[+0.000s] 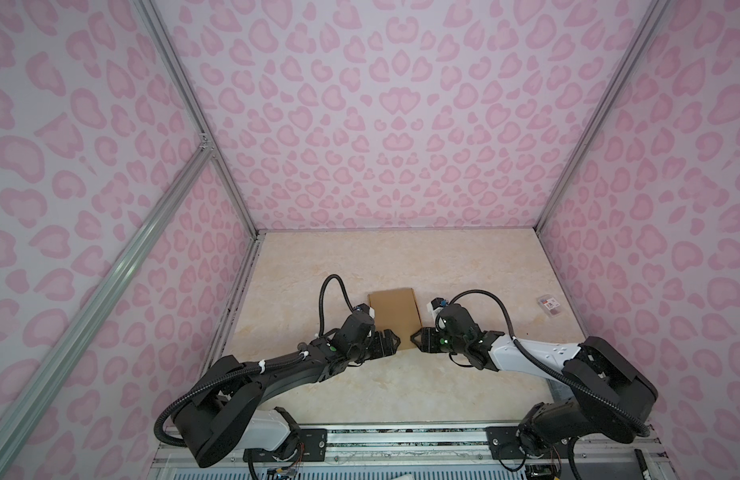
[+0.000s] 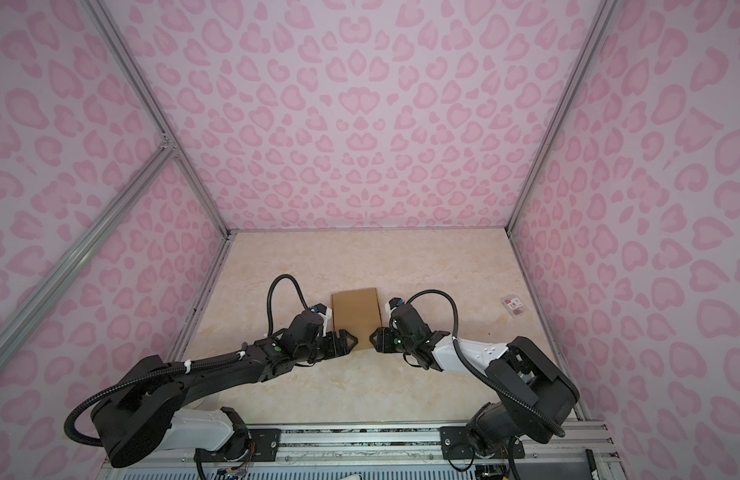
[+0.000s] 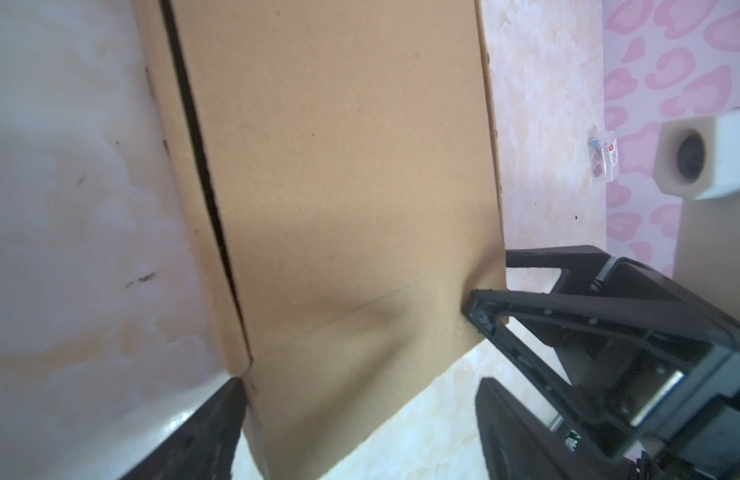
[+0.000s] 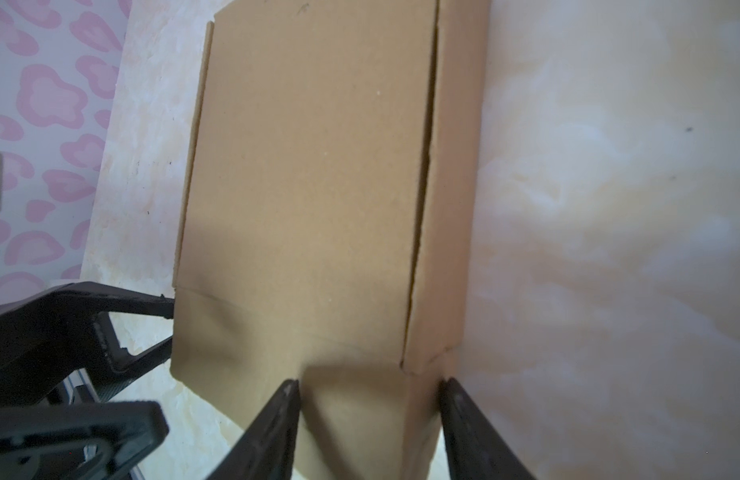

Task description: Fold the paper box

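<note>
The paper box [image 1: 394,313], a plain brown cardboard mailer folded into a flat rectangular shape, lies near the middle of the beige marbled tabletop [image 1: 464,266]. Its long side runs away from the robot's base, and both top views show it directly between the two arms [image 2: 356,316]. A crease across its width sets off a flap at the near end. In each wrist view a dark slit runs along the long side nearer that camera, where the top panel meets a narrow side strip. The left gripper [image 1: 395,343] sits at the box's near left corner with its jaws spread wide. In the left wrist view one black finger [image 3: 206,428] touches the corner of the flap, while the opposite finger stands apart from the cardboard with pale tabletop showing between. The right gripper [image 1: 414,337] meets the near right corner and pinches the cardboard. In the right wrist view its two black fingers [image 4: 272,428] press against either side of a folded section of the flap, and the cardboard beside them is dented and creased. The two grippers point at each other across the flap. A small clear packet with a red-white label [image 1: 549,306] lies well apart, at the right edge of the tabletop near the pink-patterned wall [image 1: 651,208].
</note>
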`<action>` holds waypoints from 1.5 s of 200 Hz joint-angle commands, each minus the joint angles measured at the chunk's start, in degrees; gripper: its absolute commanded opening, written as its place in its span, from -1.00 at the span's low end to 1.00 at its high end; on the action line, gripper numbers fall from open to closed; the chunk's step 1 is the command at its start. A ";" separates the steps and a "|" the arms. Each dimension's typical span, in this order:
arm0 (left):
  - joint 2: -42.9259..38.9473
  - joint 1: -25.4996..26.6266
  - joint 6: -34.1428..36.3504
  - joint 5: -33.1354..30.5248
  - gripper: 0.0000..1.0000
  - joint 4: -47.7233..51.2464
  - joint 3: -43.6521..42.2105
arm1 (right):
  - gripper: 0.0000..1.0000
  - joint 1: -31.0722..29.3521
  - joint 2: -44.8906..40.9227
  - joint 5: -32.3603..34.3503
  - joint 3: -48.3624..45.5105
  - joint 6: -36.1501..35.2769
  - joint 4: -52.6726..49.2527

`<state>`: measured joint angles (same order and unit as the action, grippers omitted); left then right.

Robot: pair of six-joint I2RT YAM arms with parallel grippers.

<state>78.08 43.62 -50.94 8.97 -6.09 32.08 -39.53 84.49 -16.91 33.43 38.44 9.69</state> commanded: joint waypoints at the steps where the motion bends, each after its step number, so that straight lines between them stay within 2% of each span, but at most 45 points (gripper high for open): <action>1: 0.23 -0.05 -0.30 0.54 0.78 -2.06 -0.08 | 0.10 -0.12 0.58 -0.59 0.14 0.49 1.38; 157: -0.48 -0.06 0.04 0.08 0.78 -1.34 -0.08 | 0.06 -0.47 1.16 1.70 1.37 -1.51 -0.65; 300: -0.83 -0.02 0.08 0.01 0.77 -1.15 -0.17 | -0.08 -1.26 1.50 4.25 1.90 -2.41 -1.52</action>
<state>77.80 43.57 -50.92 8.95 -5.98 31.97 -40.60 85.60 -13.50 35.11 36.64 9.21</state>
